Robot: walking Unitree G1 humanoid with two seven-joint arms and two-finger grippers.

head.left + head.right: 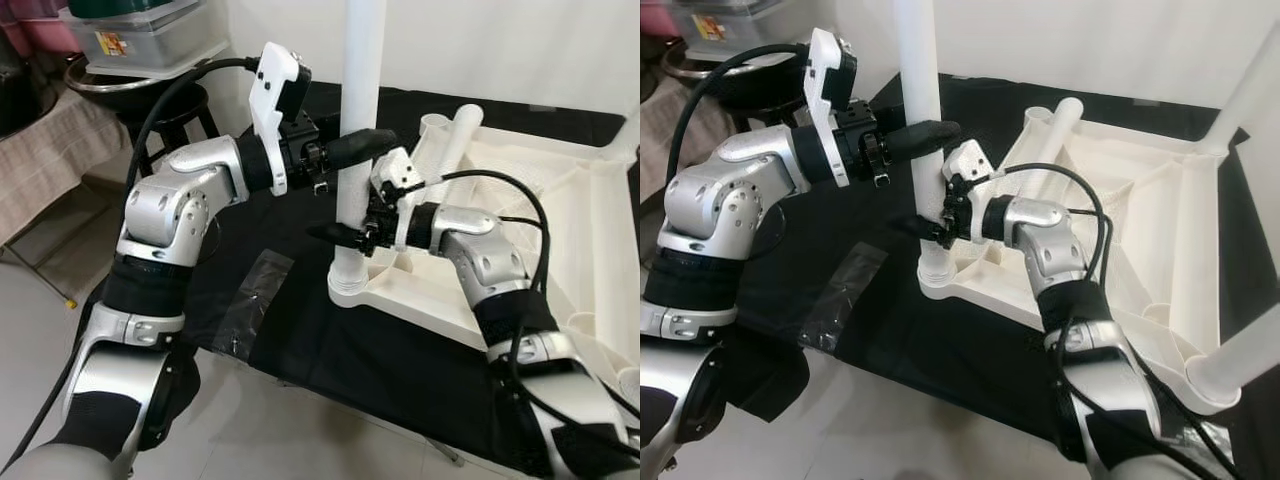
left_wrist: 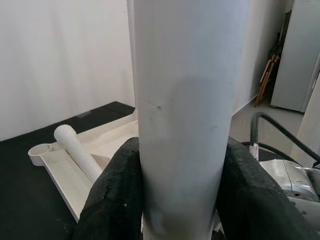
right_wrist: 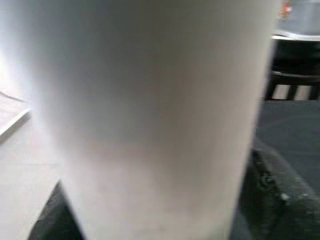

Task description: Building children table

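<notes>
So the white tabletop [image 1: 560, 200] is lying upside down on a black cloth [image 1: 330, 350], underside ribs facing up. One white table leg [image 1: 358, 120] stands upright in the corner socket [image 1: 350, 285] nearest the robot, and its top is cut off by the head camera's frame.

Both grippers are on that leg. The left gripper [image 1: 352, 150] clamps it higher up, one black finger [image 2: 112, 195] pressed against each side of the tube; the left wrist view shows this clearly, leg squeezed right between the pads. The right gripper [image 1: 345, 232] grabs the same leg lower down, just above the socket. One finger pokes out on the robot's left side of the tube, the other is hidden behind the leg. The right wrist view is pretty much a blurry white cylinder up close, with dark finger shapes at the edges, so it looks pinched there too.

A second leg [image 1: 455, 140] lies loose on the tabletop near the far corner. More upright legs [image 1: 1250, 85] show at the right side, cut off by the frame. A strip of clear tape [image 1: 250, 300] sits on the cloth, and a plastic storage box [image 1: 140, 35] sits off to the robot's left, partly out of frame.
</notes>
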